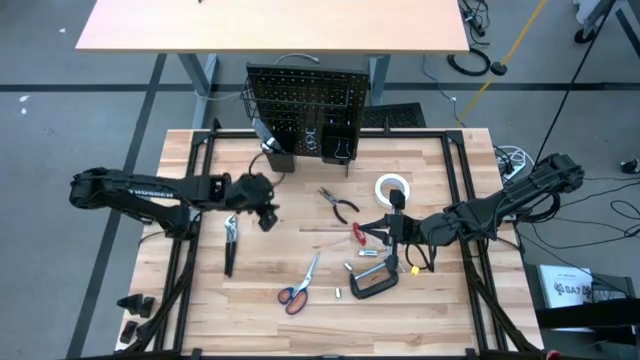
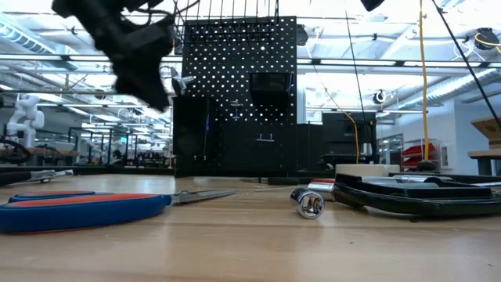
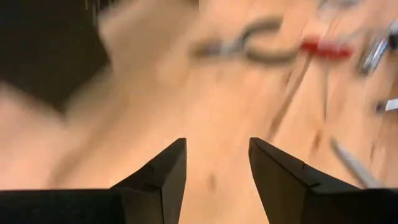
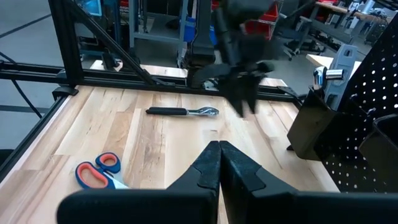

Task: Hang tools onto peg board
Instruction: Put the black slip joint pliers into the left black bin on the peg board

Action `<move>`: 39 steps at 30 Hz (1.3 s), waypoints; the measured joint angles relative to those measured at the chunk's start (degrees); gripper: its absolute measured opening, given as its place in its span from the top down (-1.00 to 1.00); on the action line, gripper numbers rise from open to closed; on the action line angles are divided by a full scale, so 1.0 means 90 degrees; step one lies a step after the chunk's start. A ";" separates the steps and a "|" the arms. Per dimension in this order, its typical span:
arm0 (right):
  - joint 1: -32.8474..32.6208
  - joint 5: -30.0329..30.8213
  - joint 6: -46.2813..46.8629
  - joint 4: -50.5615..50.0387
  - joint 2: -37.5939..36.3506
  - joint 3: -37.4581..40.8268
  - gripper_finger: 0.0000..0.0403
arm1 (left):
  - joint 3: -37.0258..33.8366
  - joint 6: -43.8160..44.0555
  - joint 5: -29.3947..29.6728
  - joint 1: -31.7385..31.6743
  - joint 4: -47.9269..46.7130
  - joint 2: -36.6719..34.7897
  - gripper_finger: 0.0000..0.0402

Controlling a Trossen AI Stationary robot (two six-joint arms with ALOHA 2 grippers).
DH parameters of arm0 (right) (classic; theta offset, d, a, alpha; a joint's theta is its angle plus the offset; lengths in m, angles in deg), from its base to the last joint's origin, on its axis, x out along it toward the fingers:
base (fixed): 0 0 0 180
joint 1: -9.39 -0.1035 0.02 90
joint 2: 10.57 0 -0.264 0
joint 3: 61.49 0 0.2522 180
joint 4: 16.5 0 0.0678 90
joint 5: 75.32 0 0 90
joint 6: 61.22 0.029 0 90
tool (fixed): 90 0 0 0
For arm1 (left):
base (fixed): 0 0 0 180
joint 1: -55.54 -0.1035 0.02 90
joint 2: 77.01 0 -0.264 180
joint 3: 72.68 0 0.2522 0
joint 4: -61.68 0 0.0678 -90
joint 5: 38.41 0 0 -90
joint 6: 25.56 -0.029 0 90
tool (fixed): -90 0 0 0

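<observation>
Left gripper point(image 1: 266, 212) hovers with its fingers apart and empty, in front of the peg board point(image 1: 305, 110); the groove-joint pliers lie nearer. Probably best: drop straight onto their handles. Right gripper point(image 1: 398, 228) clenched, idle.

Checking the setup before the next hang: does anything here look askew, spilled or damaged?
Nothing looks damaged or spilled. The peg board stands upright. The scissors, two pairs of pliers and C-clamp lie scattered at different angles on the table, which fits tools not yet hung.
</observation>
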 joint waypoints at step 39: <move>0.0002 -0.0002 0.0185 -0.0105 0.0002 0.0000 1.00 | -0.0534 0.6190 -0.1137 0.2161 -0.3226 0.0968 0.14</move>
